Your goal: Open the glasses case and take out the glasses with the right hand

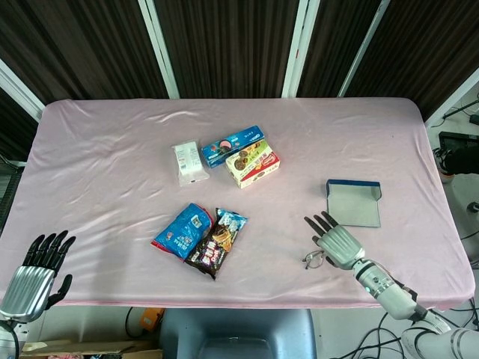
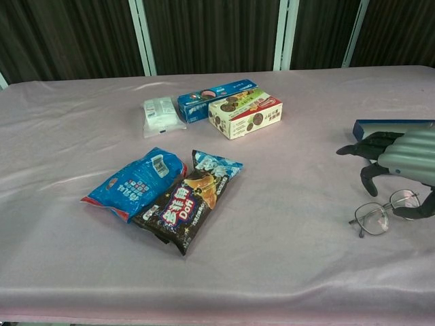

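The thin-rimmed glasses (image 1: 313, 259) (image 2: 376, 216) lie on the pink cloth near the front right. My right hand (image 1: 337, 241) (image 2: 399, 158) hovers over them palm down, fingers apart and curved downward, holding nothing; it hides their right half in the head view. In the chest view the thumb hangs close to the right lens. The open blue glasses case (image 1: 353, 203) (image 2: 380, 126) lies just behind the hand, its pale inside bare. My left hand (image 1: 37, 273) hangs off the table's front left corner, fingers stretched out and empty; only the head view shows it.
Two snack bags (image 1: 200, 238) (image 2: 163, 197) lie at front centre. Two biscuit boxes (image 1: 243, 155) (image 2: 234, 107) and a small white packet (image 1: 188, 162) (image 2: 162, 114) sit mid-table. The table's front edge (image 1: 299, 305) runs close behind my right wrist.
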### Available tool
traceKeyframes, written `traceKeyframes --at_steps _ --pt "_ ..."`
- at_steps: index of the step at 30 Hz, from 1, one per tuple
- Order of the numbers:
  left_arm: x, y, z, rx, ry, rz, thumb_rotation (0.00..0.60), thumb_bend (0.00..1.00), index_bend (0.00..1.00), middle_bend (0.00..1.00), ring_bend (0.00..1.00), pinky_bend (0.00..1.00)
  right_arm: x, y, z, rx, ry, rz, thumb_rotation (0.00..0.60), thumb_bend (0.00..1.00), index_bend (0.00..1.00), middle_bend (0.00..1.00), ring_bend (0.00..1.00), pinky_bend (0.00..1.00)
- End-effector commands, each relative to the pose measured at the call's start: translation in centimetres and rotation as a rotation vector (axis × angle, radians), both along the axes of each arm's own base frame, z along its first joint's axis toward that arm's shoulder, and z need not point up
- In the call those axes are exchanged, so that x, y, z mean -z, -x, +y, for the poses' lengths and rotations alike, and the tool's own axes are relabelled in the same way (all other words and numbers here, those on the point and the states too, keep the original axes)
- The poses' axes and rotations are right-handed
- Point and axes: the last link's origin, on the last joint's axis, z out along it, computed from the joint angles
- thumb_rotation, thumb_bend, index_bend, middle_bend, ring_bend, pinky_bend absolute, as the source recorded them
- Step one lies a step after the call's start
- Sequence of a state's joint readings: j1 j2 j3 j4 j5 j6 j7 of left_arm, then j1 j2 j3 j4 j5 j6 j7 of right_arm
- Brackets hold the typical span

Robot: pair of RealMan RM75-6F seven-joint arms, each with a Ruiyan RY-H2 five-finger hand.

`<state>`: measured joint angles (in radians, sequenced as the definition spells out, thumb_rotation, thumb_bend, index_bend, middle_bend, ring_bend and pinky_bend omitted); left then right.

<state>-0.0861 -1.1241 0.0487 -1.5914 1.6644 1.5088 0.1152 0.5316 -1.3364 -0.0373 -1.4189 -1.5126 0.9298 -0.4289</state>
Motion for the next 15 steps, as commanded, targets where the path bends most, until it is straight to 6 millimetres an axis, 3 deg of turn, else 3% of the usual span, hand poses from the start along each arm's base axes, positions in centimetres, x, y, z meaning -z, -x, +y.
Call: traceKeyframes --at_steps 1,15 --pt "0.02 0.00 0.01 0.000 0.002 0.000 0.600 0.43 0.00 0.00 0.00 0.00 0.19 0.16 -0.02 0.005 -0.007 0.007 0.600 0.45 0.59 0.00 0.00 0.00" --pt "-0.05 0.01 0.05 0.000 -0.001 -0.002 0.600 0.43 0.00 0.00 0.00 0.00 1.12 0.28 0.01 0.007 -0.034 0.022 0.600 0.57 0.69 0.00 0.00 0.00"
